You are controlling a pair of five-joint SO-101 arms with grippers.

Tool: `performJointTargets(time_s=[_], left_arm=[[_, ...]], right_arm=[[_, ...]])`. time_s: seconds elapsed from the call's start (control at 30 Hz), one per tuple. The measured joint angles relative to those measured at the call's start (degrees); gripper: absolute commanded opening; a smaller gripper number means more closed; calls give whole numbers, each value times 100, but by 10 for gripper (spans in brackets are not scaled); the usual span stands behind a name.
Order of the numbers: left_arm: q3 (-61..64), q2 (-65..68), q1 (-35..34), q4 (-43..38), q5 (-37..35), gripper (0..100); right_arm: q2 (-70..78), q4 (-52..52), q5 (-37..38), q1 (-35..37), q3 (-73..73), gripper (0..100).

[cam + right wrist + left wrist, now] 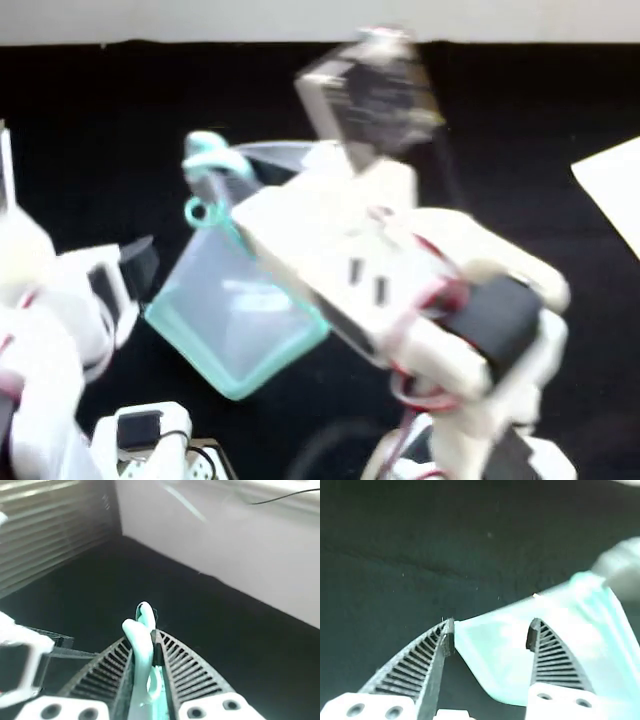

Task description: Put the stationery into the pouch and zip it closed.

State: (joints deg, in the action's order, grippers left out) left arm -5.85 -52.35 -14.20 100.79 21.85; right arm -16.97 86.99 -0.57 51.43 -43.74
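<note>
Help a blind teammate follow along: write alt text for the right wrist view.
The right hand is shut on a mint-green strip of the pouch, pinched between its two ribbed black fingers. Beyond lie a black table and a pale wall.

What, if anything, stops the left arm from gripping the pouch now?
Probably nothing, so yes. The left gripper is open, and a corner of the pouch appears to lie between its fingers with nothing in front. The right gripper is shut on the pouch's far end, holding it up.
</note>
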Motion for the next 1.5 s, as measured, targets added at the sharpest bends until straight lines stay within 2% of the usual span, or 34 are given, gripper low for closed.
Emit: performJointTargets(time_s=[0.1, 0.27, 0.53, 0.8, 1.13, 1.27, 1.37, 1.5], left_arm=[[-62, -114, 0, 18, 0, 243], [-88, -105, 18, 18, 0, 242], [-88, -123, 18, 18, 0, 245], [-88, -123, -738, -167, -9, 245], [-88, -123, -835, -202, 0, 245], [-88, -123, -844, -202, 0, 245], [-88, -123, -1099, -237, 0, 245], [-88, -123, -1389, -255, 0, 245]], right_arm=[[484, -26, 105, 316, 0, 6], [738, -53, 141, 396, -44, 6], [791, 176, 158, 413, -1591, 6], [791, 554, 158, 448, -2048, 6], [791, 923, 158, 440, -2075, 6], [791, 923, 158, 0, -2092, 6], [791, 1002, 158, -316, -2136, 6], [791, 1081, 158, -413, -2154, 6]])
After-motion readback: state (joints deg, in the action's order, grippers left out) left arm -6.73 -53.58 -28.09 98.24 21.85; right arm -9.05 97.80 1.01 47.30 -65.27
